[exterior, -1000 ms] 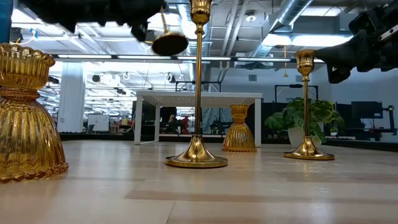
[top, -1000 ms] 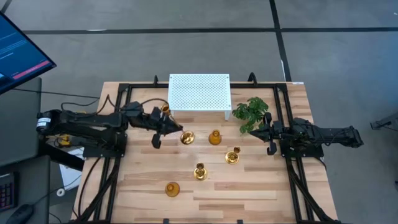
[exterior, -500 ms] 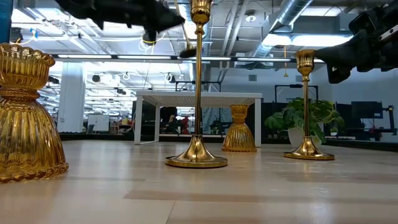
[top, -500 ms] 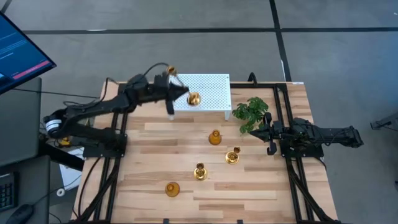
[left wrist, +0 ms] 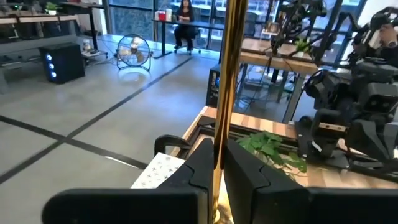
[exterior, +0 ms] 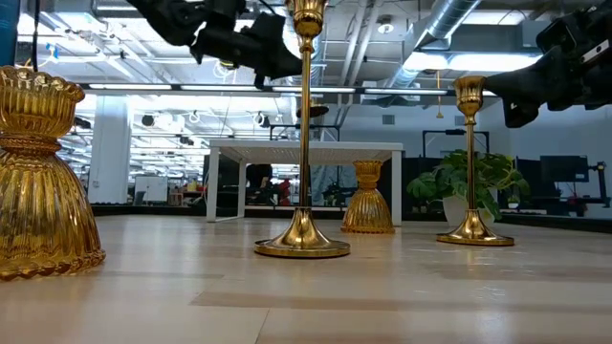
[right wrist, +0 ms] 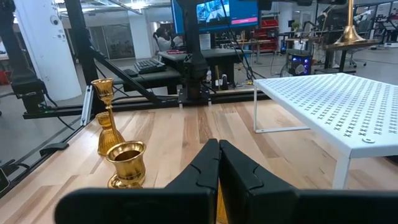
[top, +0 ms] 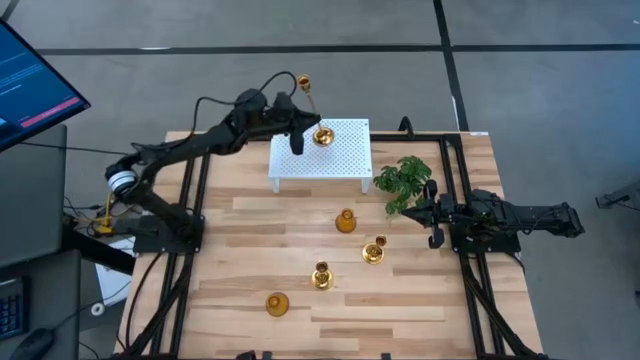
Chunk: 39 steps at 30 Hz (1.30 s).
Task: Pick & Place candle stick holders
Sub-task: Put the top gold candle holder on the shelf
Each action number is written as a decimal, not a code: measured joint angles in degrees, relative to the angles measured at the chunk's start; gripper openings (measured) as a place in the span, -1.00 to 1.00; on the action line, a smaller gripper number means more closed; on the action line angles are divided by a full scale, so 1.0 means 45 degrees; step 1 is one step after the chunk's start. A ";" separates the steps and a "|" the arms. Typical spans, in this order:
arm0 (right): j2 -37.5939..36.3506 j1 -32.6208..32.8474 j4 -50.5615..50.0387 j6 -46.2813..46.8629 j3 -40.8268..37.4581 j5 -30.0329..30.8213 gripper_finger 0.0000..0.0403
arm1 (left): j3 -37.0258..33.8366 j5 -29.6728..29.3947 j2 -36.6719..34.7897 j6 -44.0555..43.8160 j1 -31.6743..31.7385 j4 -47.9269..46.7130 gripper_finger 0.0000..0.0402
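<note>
My left gripper (top: pixel 302 122) is shut on a tall gold candle stick holder (top: pixel 320 135) and holds it over the white perforated stand (top: pixel 335 165) at the table's far side. The holder's base also shows in the right wrist view (right wrist: pixel 351 37). Two tall thin-stemmed holders (top: pixel 374 250) (top: pixel 321 275) and two short bulbous ones (top: pixel 346 220) (top: pixel 277 303) stand on their round bases on the wooden table. My right gripper (top: pixel 432 222) is shut and empty, waiting at the table's right, beside the green plant (top: pixel 405 180). My left gripper pinches the holder's thin stem (left wrist: pixel 225 93) between its two fingers (left wrist: pixel 202 171), above the round base. The fingers come from the table's left and lie across the stem. The holder is lifted clear, roughly upright, its base (top: pixel 322 137) above the stand's top.
The plant stands right of the stand's right end. The black frame rails (top: pixel 465 290) run along the table's left and right sides. Bare wood lies at the near left (top: pixel 230 270). A monitor (top: pixel 30 85) sits off the table's left.
My left gripper has risen and gone toward the table's far edge and a little right, carrying the tall holder from beside the stand's near left corner to above the stand's top. It has stayed shut on the stem.
</note>
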 joint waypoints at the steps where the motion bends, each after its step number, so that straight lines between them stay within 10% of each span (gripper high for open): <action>1: 0.0000 0.0000 0.0000 0.0000 0.0000 0.0004 -1.00 | 0.0188 -0.0185 0.0101 0.0201 0.0005 -0.0192 -0.89; 12: 0.0000 0.0000 0.0008 -0.0005 0.0000 0.0021 -1.00 | 0.0410 -0.2952 0.0289 0.0881 0.0117 -0.0747 -0.89; 39: 0.0000 -0.0010 0.0015 -0.0665 0.0000 0.0063 -1.00 | 0.1172 -0.2837 0.2630 0.0602 0.0034 -0.0401 -0.89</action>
